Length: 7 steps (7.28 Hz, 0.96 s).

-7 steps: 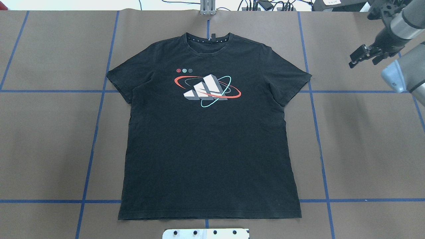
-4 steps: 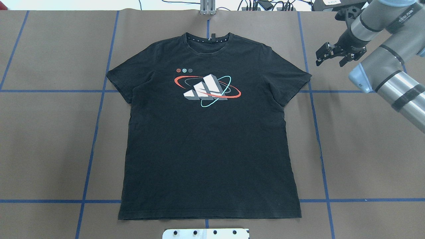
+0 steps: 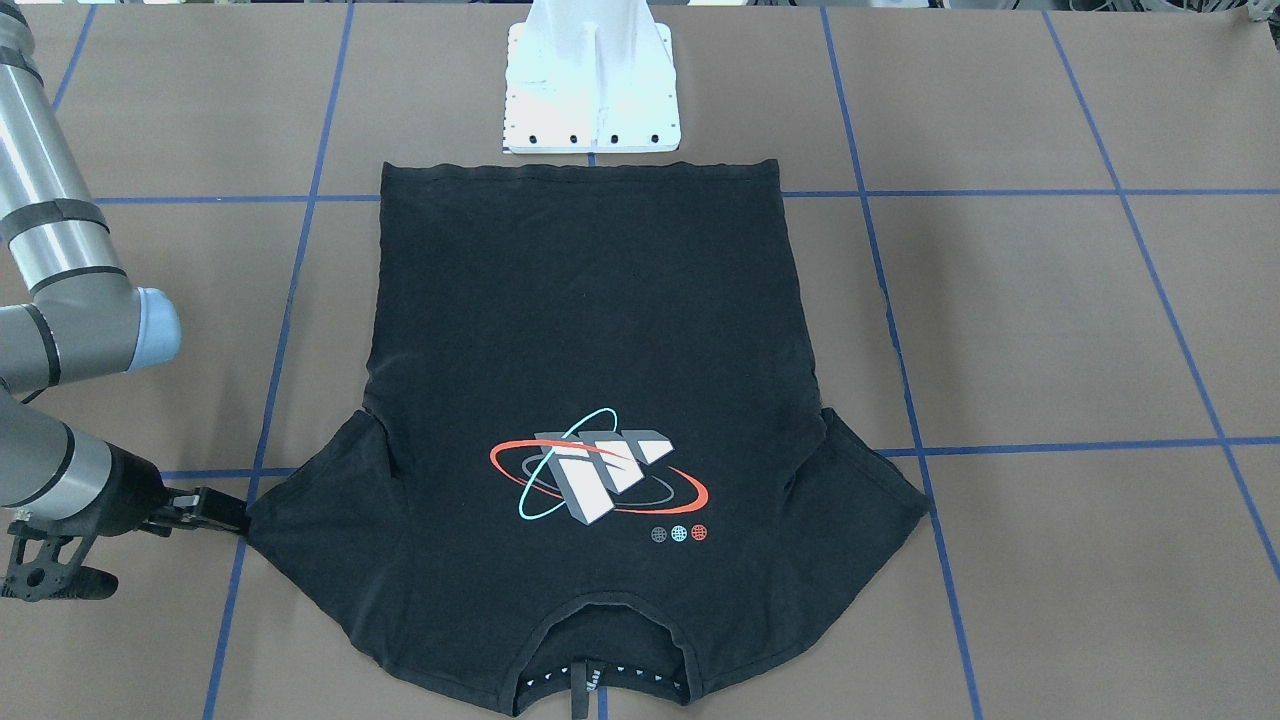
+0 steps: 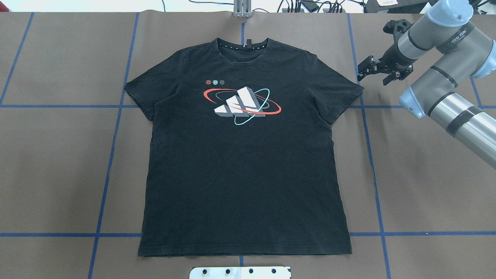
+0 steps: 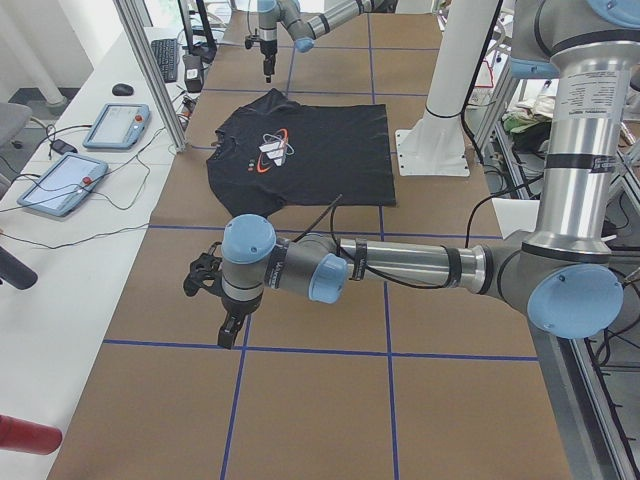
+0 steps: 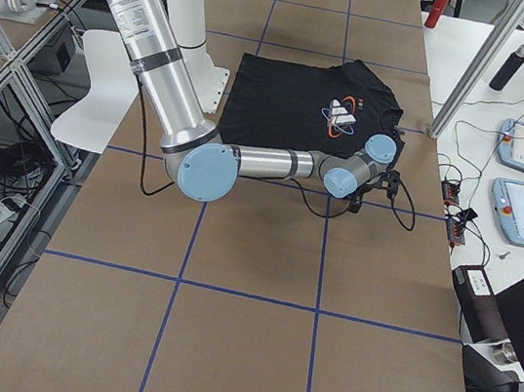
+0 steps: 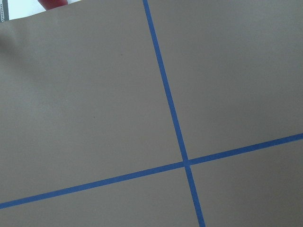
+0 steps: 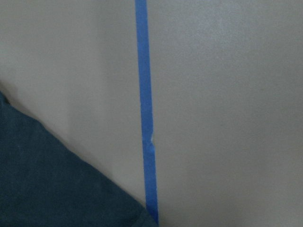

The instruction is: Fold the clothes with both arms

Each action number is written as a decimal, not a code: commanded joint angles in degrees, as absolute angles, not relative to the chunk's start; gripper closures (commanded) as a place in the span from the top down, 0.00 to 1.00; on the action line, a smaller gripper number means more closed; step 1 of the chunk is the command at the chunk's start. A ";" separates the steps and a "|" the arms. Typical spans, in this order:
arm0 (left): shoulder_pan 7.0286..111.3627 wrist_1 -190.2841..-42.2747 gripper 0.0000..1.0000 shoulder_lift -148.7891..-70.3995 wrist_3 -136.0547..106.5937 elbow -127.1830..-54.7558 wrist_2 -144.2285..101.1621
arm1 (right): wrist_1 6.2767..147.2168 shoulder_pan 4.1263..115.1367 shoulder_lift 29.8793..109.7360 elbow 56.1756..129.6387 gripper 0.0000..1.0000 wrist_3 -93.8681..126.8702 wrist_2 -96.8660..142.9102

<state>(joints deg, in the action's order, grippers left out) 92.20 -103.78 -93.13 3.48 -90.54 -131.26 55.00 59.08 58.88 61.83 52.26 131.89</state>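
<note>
Here is a wide table [image 4: 426, 174] under brown paper [image 4: 58, 162], ruled into big squares by blue tape [image 4: 112, 135]. Beyond its far edge runs a white side desk [image 5: 70, 240] carrying two tablets [image 5: 115, 125], a keyboard [image 5: 165, 60] and a tangle of cables [image 4: 310, 6]. The robot's white base plate [image 4: 240, 272] sits at the near edge.

Dead centre lies the black T-shirt [image 4: 244, 174], flat and print up. Its long axis runs near to far: hem [image 4: 244, 254] just beside the base plate, collar [image 4: 242, 46] pointing away, close to the paper's far edge and a small metal bracket [image 4: 242, 9]. The sleeves fan out left and right.

The right arm [image 4: 445, 100] reaches in from the right, and the right gripper [image 4: 374, 74] points down just beside the tip of the right sleeve [image 4: 348, 93], over a tape line. Its two fingers stand apart with nothing between them; whether they touch the cloth, I cannot tell.

The left arm [image 5: 400, 265] is well apart from the shirt, out over bare paper on the left. The left gripper [image 5: 226, 340] hangs downward near a tape crossing [image 7: 185, 163], and I cannot tell how its fingers stand.

There is broad bare paper on both flanks of the shirt, and far less room at the hem and collar ends.
</note>
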 commanded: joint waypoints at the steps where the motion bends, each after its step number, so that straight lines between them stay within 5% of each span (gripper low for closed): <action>1: 92.20 -104.06 1.00 -93.25 3.43 -90.53 -131.22 | 54.58 57.57 58.27 61.43 0.97 55.98 131.84; 4: 92.20 -105.12 1.00 -93.16 3.25 -90.17 -131.22 | 54.58 57.22 58.80 61.43 0.70 58.26 131.84; 6: 92.20 -105.12 1.00 -93.08 3.25 -90.18 -131.22 | 54.49 57.22 58.27 61.52 0.00 64.48 131.92; 7: 92.20 -105.12 1.00 -93.08 3.34 -90.18 -131.22 | 54.49 57.22 58.27 61.61 0.00 64.51 131.92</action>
